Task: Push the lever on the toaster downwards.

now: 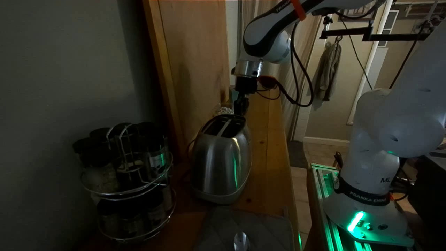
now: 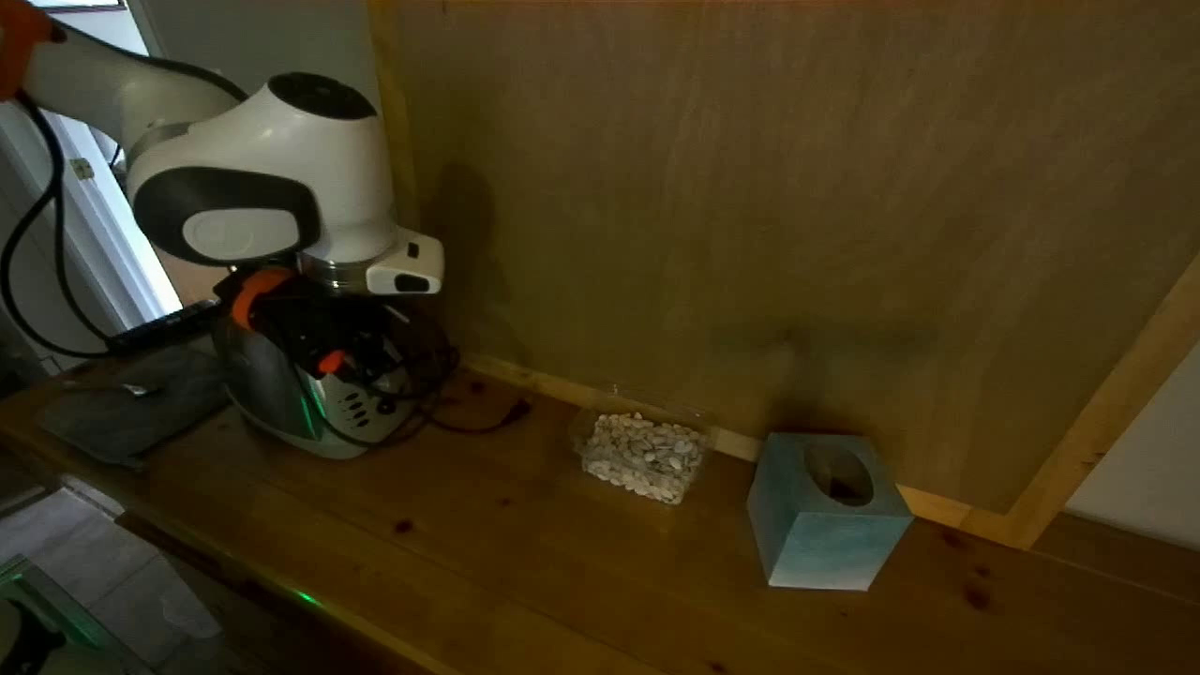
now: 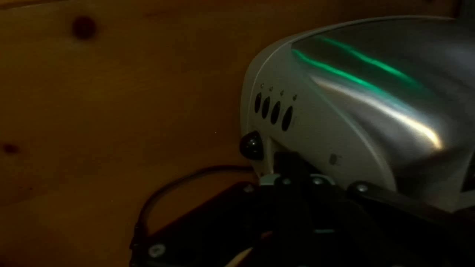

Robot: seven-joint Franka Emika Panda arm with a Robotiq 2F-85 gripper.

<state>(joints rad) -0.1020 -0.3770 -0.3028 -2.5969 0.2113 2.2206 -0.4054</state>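
The shiny steel toaster (image 1: pixel 221 167) stands on the wooden counter; it also shows in an exterior view (image 2: pixel 267 380) and in the wrist view (image 3: pixel 356 100). Its pale end panel carries a row of dark oval buttons (image 3: pixel 275 112). A shiny black rounded knob (image 3: pixel 252 145) projects low on that end, just below a recess. I cannot tell whether this knob is the lever; the gripper covers most of the recess. My gripper (image 3: pixel 291 157) looks shut, fingers together, pointing down at this end; it also shows in an exterior view (image 1: pixel 241 107). Contact is unclear in the dark.
A wire rack of black-lidded jars (image 1: pixel 127 177) and a grey mat (image 1: pixel 217 223) with a spoon (image 1: pixel 241 240) are near the toaster. A power cord (image 2: pixel 478 427), a clear box of pebbles (image 2: pixel 647 455) and a teal tissue box (image 2: pixel 830 544) lie along the wooden panel (image 2: pixel 750 234).
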